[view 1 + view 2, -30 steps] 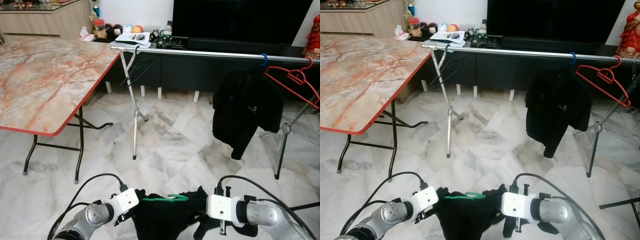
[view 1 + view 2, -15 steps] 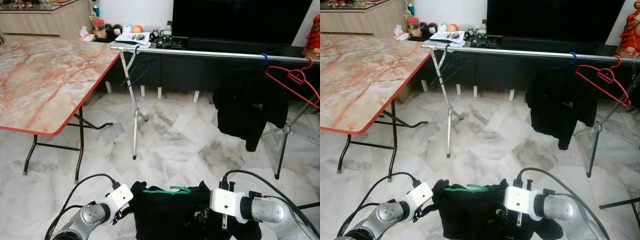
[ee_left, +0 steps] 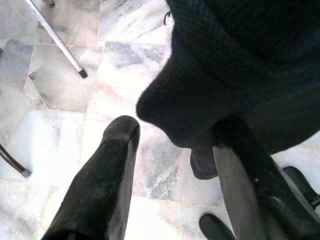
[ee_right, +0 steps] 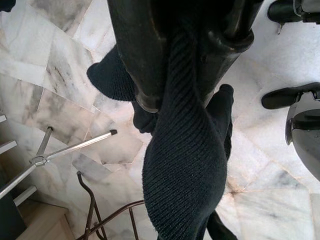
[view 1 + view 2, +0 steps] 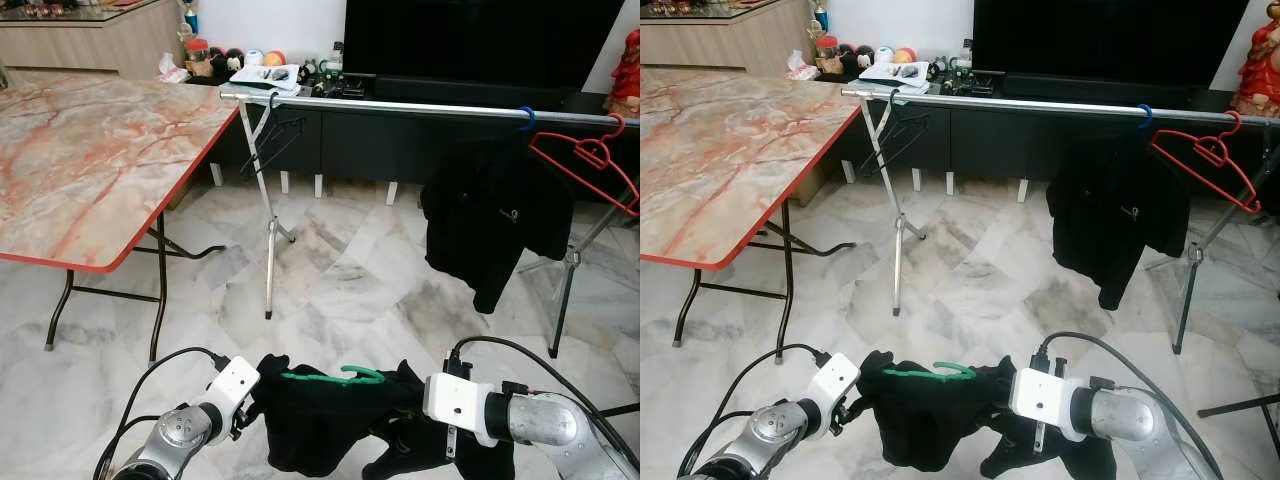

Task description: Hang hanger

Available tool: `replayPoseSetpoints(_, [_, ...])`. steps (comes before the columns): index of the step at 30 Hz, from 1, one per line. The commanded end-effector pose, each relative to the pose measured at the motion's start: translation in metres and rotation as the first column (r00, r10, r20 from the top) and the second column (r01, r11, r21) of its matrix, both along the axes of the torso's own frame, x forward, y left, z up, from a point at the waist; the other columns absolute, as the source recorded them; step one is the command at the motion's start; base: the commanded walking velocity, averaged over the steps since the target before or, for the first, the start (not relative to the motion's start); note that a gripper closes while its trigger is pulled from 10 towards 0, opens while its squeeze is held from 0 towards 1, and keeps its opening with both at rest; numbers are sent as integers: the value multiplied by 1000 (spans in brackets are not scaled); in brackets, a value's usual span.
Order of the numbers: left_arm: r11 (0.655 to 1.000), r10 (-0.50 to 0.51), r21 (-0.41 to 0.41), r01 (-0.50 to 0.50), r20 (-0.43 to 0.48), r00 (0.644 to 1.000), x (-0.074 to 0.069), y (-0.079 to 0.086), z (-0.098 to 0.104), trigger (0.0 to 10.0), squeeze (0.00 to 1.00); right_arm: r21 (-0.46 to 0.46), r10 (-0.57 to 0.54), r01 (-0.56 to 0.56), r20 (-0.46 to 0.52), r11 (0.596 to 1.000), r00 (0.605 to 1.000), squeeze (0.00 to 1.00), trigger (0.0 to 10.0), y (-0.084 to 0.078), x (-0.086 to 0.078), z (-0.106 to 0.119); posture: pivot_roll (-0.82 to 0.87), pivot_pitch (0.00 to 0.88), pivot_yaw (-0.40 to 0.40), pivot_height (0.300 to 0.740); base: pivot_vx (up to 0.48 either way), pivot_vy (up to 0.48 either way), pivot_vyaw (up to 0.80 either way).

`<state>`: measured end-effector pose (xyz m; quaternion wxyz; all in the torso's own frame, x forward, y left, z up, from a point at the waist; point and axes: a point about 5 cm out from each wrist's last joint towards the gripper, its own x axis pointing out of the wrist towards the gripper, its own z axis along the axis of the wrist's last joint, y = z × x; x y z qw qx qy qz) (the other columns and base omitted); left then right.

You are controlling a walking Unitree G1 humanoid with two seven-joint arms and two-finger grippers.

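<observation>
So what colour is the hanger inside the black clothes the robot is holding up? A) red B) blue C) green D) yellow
C: a green hanger pokes out along the top of the black garment held low in front of the robot, between the left gripper and the right gripper; its hook is bright green.

The black garment [image 4: 185,165] is a matt ribbed knit; the rail [image 5: 400,105] is shiny metal, the floor [image 5: 340,290] glossy veined marble, and the desk [image 5: 90,150] has a smooth marbled top.
</observation>
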<state>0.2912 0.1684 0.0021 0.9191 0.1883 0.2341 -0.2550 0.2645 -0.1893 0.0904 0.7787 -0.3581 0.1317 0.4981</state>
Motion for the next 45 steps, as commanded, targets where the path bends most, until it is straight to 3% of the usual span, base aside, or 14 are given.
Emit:
replayPoseSetpoints(1, [1000,18,-17,-18,-17,1000,-2,2,-2,0,0,24,-3,2,27,1000,1000,0,10000,0,0,8,36,67,5,740,0,0,0])
replayPoseSetpoints(28, [998,13,-66,-14,-11,1000,-2,-3,-2,0,0,33,-23,24,-5,999,1000,0,10000,3,-2,-1,47,73,6,740,0,0,0])
replayPoseSetpoints(36, [999,49,-14,-49,-16,999,-4,3,-4,0,0,-33,-68,68,-11,997,998,0,10000,-7,-1,-10,47,73,6,740,0,0,0])
replayPoseSetpoints(42, [988,152,37,-151,-12,988,-3,15,-6,0,0,-105,-128,127,-4,986,992,0,10000,-17,2,-17,48,74,4,740,0,0,0])
replayPoseSetpoints(45, [964,239,117,-238,0,971,-4,27,-8,0,0,-185,-184,178,-13,966,983,0,10000,-28,3,-26,49,74,4,740,0,0,0])
